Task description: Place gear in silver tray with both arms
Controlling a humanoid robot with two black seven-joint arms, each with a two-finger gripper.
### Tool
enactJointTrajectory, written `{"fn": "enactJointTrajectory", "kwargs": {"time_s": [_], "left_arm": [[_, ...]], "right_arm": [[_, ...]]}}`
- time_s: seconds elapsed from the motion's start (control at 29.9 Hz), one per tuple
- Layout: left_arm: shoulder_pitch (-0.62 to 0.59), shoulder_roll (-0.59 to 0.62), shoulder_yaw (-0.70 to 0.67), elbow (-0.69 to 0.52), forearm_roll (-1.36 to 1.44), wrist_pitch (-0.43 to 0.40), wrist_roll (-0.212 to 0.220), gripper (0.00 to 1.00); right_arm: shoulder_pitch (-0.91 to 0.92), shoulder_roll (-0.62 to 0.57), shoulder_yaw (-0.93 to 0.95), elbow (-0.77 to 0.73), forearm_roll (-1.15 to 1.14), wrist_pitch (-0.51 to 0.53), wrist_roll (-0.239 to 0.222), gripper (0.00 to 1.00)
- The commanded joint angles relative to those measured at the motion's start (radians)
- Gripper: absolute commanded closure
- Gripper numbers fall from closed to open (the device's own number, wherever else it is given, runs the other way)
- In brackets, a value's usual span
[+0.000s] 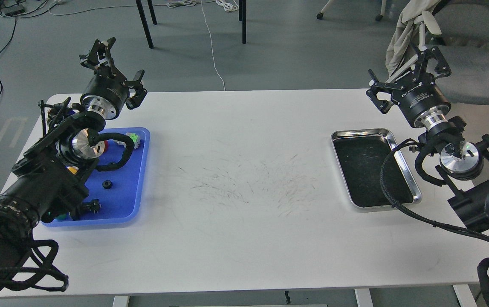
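Note:
The silver tray lies on the right side of the white table, and its black inside is empty. Two small black parts lie in the blue tray at the left: a round one and a toothed one partly behind my left arm. I cannot tell which of them is the gear. My left gripper hangs open and empty above the table's far edge, beyond the blue tray. Beyond the silver tray's far right corner, my right gripper is also open and empty.
The blue tray also holds a green and white piece, a red piece and a yellow piece, partly hidden by my left arm. A grey chair stands behind the table's right end, and table legs are on the floor beyond.

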Motion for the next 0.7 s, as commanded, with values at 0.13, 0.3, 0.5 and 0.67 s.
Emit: {"fn": "enactJointTrajectory", "kwargs": {"time_s": [0.13, 0.3, 0.5, 0.67], "left_arm": [[0.000, -0.003, 0.000, 0.001, 0.000, 0.004, 0.000, 0.02], [-0.003, 0.003, -0.003, 0.002, -0.004, -0.001, -0.003, 0.02], [-0.012, 0.003, -0.008, 0.015, -0.007, 0.007, -0.003, 0.02], [0.000, 0.003, 0.002, 0.030, 0.000, 0.007, 0.012, 0.02]], "right_arm": [[0.001, 0.001, 0.005, -0.002, 0.000, -0.009, 0.000, 0.01], [0.006, 0.001, 0.006, -0.001, 0.001, -0.009, 0.000, 0.01], [0.009, 0.003, -0.006, 0.001, 0.000, -0.010, 0.000, 0.01], [0.004, 0.007, -0.004, 0.001, 0.000, -0.006, 0.002, 0.01]]}}
